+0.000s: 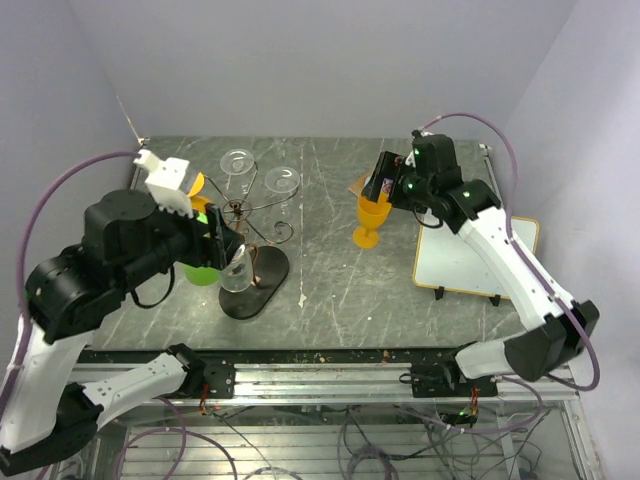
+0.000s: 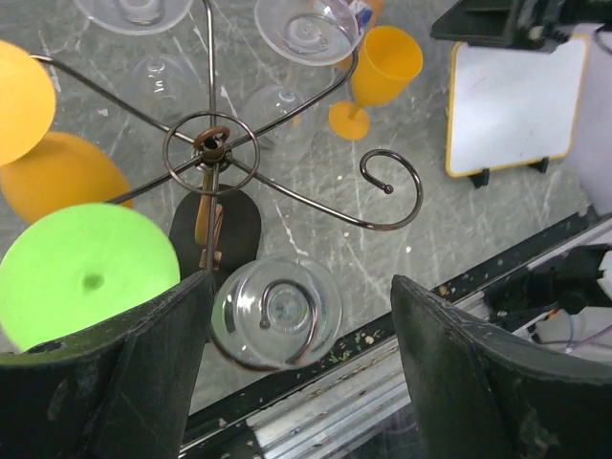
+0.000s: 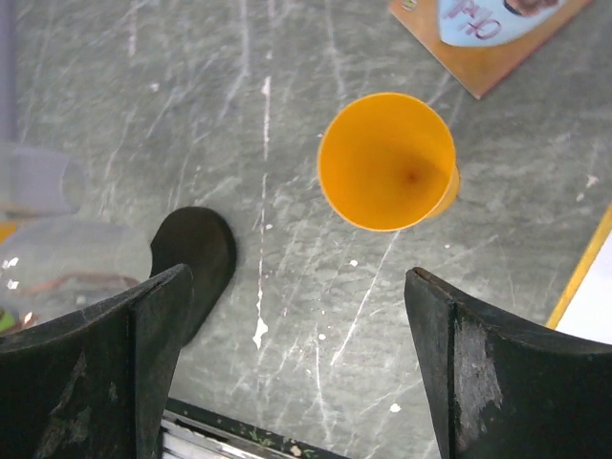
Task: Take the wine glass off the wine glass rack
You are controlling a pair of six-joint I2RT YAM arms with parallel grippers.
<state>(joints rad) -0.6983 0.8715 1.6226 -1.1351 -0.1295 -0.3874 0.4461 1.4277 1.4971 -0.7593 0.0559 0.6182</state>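
Heads up, a lot here is tricky to read. The clear glasses nearly vanish against the table, and in the top view the left arm's bulk covers part of the wine glass rack point(image 1: 255, 215) and most of a green glass point(image 1: 200, 272) beside it. The left wrist view cuts off another clear glass point(image 2: 306, 27) at the top edge and a hanging orange glass point(image 2: 19, 100) at the left edge. I can't tell if the left gripper's point(image 2: 298, 285) left finger touches anything. The table point(image 1: 330, 290) is grey stone-look with pale scratches, with plain white walls around it, a metal rail along the near edge and a small whiteboard point(image 1: 465, 262) on little feet at the right. The rack is thin copper-brown wire with curled scroll arms off a central hub and a dark oval base, and it sits left of centre. A clear wine glass point(image 2: 277, 311) hangs foot-up from its nearest scroll, between the left gripper's wide-spread fingers, with a gap showing on the right. The orange wine glass point(image 3: 387, 163) stands upright on the table, well apart from the rack and just past the right gripper point(image 3: 296, 275), whose jaws are spread wide with nothing in them.
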